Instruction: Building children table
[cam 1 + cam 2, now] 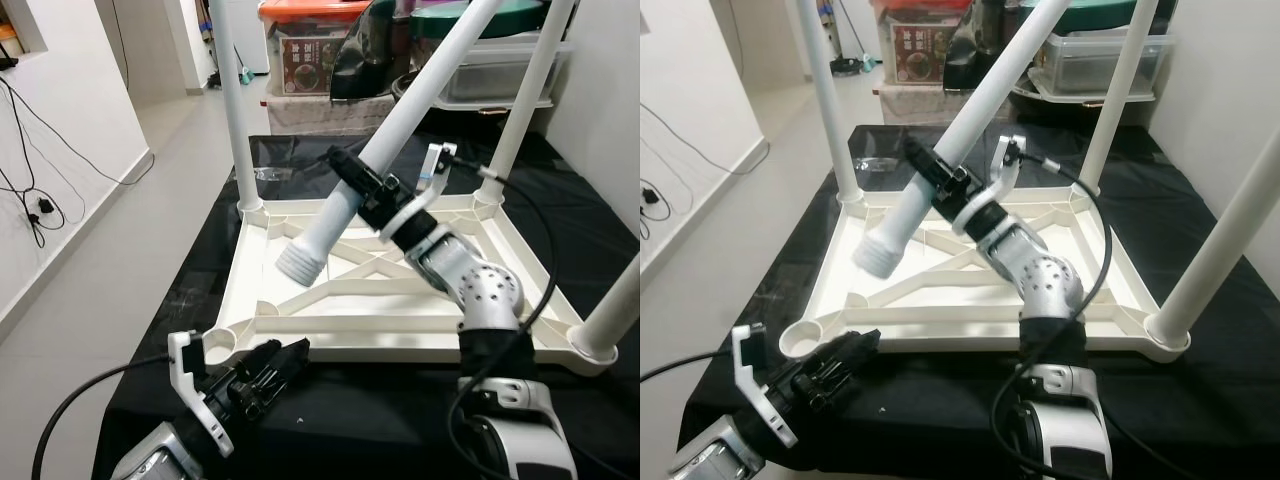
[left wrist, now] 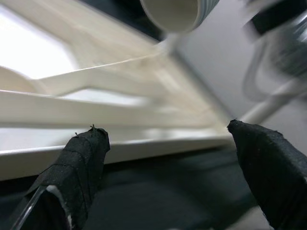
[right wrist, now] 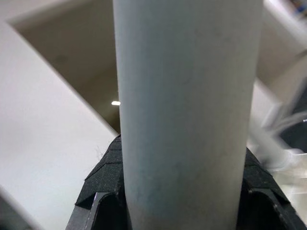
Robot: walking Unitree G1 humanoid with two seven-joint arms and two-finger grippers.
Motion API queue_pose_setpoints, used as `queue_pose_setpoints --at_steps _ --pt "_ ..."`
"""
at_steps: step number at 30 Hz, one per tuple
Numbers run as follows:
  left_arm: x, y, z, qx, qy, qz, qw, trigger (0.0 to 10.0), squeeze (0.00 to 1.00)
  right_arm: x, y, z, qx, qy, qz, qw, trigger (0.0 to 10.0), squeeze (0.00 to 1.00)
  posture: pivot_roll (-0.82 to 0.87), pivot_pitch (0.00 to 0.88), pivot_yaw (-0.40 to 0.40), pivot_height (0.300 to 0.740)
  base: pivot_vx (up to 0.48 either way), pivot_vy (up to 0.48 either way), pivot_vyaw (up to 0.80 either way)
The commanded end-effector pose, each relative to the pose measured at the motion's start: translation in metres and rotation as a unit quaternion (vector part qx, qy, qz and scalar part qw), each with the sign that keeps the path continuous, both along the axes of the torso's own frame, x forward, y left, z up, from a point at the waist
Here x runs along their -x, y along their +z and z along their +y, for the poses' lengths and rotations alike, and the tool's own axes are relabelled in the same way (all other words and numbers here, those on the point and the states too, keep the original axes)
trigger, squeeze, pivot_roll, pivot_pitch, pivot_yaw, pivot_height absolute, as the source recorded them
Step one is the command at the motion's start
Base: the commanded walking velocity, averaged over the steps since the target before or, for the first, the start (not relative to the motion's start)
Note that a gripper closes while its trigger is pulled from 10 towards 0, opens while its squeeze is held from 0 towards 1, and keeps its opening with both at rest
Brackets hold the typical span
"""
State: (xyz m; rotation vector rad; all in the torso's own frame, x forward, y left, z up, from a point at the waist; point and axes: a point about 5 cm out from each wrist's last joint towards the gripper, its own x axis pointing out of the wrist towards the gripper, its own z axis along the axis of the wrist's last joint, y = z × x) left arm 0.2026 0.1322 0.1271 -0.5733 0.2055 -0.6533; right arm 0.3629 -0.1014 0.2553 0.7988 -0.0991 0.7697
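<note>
On the black cloth, one upturned tabletop [image 1: 300,300] carries three legs; the right gripper [image 1: 358,187] clamps a fourth leg [image 1: 400,110]; the left gripper [image 1: 270,372] is spread apart.

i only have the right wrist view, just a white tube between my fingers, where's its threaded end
Observer: The leg is tilted in the right gripper; its ribbed end hangs over the upturned tabletop, not in a socket.
Operator: which socket is free
Observer: The near left corner socket is empty; the other three corners hold legs.
Operator: where's my left arm
Observer: The left gripper is open, raised by that empty corner, above the black cloth.
</note>
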Motion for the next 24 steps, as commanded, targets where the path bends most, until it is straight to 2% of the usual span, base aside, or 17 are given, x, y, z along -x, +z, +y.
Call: queue_pose_setpoints --at_steps 1,4,5,9,11,12,14,15,17,21,24 --pt "-0.002 0.000 0.002 -0.031 0.013 -0.010 0.999 10.0 0.00 -0.002 0.004 0.005 0.013 -0.009 -0.009 1.000 0.0 0.00 0.00 0.023 0.015 0.740 0.000 0.000 0.00" --pt "-0.002 0.001 0.002 -0.039 0.014 -0.013 0.999 10.0 0.00 -0.003 0.004 0.005 0.014 -0.012 -0.009 1.000 0.0 0.00 0.00 0.023 0.015 0.740 0.000 0.000 0.00" --pt "-0.004 0.002 0.003 -0.056 0.021 -0.020 0.998 10.0 0.00 -0.004 0.005 0.006 0.031 -0.025 -0.021 0.999 0.0 0.00 0.01 0.019 0.015 0.740 0.000 0.000 0.00" --pt "-0.005 0.002 0.004 -0.064 0.025 -0.022 0.997 10.0 0.00 -0.004 0.006 0.007 0.038 -0.031 -0.025 0.998 0.0 0.00 0.01 0.019 0.015 0.740 0.000 0.000 0.00" --pt "-0.016 0.019 -0.001 -0.152 0.035 -0.092 0.983 10.0 0.00 -0.002 0.005 0.015 0.080 -0.064 -0.058 0.993 0.0 0.00 0.04 0.011 0.015 0.740 0.000 0.000 0.00" --pt "-0.016 0.019 -0.001 -0.152 0.035 -0.092 0.983 10.0 0.00 -0.002 0.005 0.015 0.080 -0.064 -0.058 0.993 0.0 0.00 0.04 0.011 0.015 0.740 0.000 0.000 0.00" --pt "-0.026 0.033 -0.002 -0.212 0.060 -0.150 0.964 10.0 0.00 0.002 0.007 0.021 0.130 -0.091 -0.109 0.981 0.0 0.00 0.04 0.011 0.015 0.740 0.000 0.000 0.00" --pt "-0.026 0.033 -0.002 -0.212 0.060 -0.150 0.964 10.0 0.00 0.002 0.007 0.021 0.130 -0.091 -0.109 0.981 0.0 0.00 0.04 0.011 0.015 0.740 0.000 0.000 0.00" --pt "-0.033 0.037 0.001 -0.240 0.092 -0.166 0.952 10.0 0.00 0.006 0.008 0.025 0.149 -0.100 -0.136 0.974 0.0 0.00 0.04 0.011 0.015 0.740 0.000 0.000 0.00" --pt "-0.037 0.039 0.003 -0.248 0.109 -0.169 0.948 10.0 0.00 0.008 0.010 0.027 0.151 -0.101 -0.146 0.973 0.0 0.00 0.04 0.011 0.015 0.740 0.000 0.000 0.00" --pt "-0.052 0.045 0.009 -0.281 0.153 -0.177 0.931 10.0 0.00 0.018 0.015 0.033 0.132 -0.095 -0.166 0.973 0.0 0.00 0.04 0.000 0.009 0.740 0.000 0.000 0.00"
